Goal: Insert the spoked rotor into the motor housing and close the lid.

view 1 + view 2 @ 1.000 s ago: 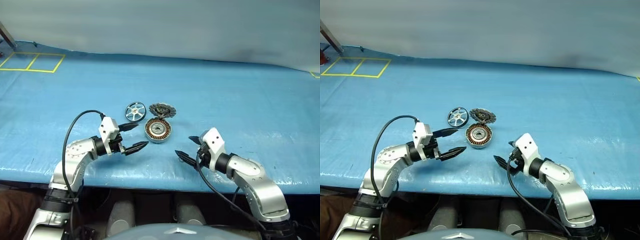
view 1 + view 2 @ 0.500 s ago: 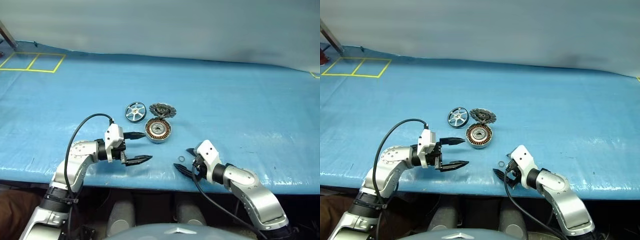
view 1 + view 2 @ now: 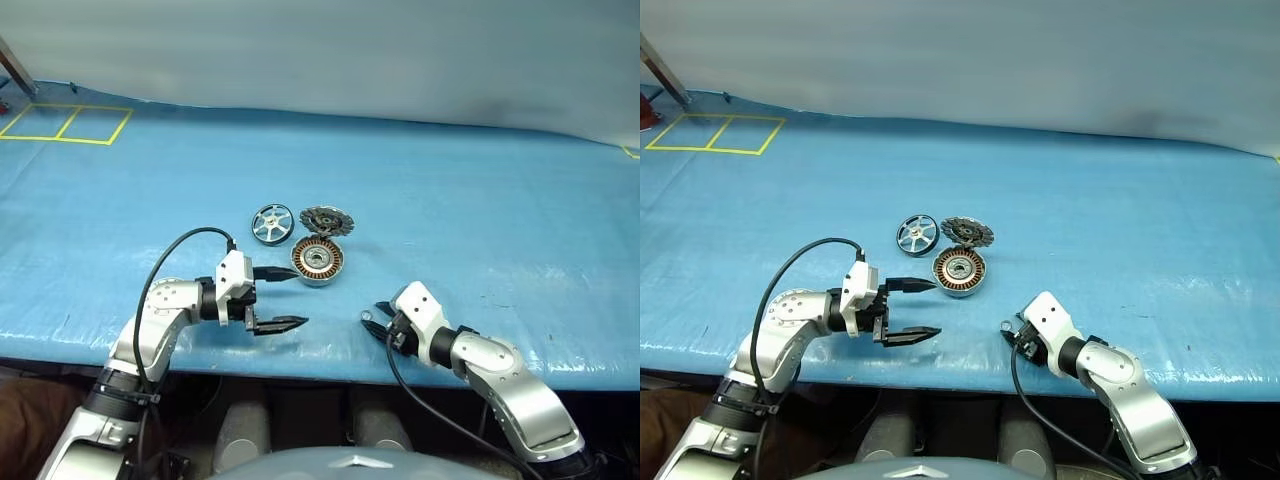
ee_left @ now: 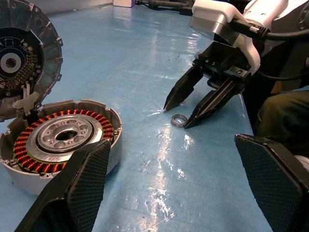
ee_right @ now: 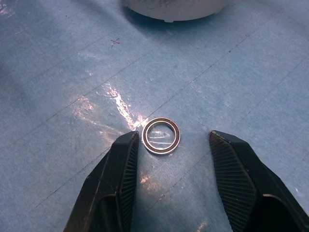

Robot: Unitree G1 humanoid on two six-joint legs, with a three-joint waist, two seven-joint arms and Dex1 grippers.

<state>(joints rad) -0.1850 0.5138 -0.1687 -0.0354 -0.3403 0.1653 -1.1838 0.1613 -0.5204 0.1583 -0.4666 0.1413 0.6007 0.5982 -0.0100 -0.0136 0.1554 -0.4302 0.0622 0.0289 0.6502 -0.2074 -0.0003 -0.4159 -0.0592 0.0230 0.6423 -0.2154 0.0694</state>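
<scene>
Right gripper fingers spread, straddling small plain metal ring on blue counter; left gripper fingers spread wide.

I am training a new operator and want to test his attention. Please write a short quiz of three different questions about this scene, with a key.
1. True or false: the right gripper has its fingers on either side of the small metal ring on the table.
2. Which part lies nearest the left gripper? A) the lid B) the motor housing C) the spoked rotor
3. Fill in: the copper windings are seen inside the ______.

Key
1. True; the ring lies flat between the two fingers, nearer one of them.
2. B
3. motor housing; the rotor is not yet inside it.
</scene>
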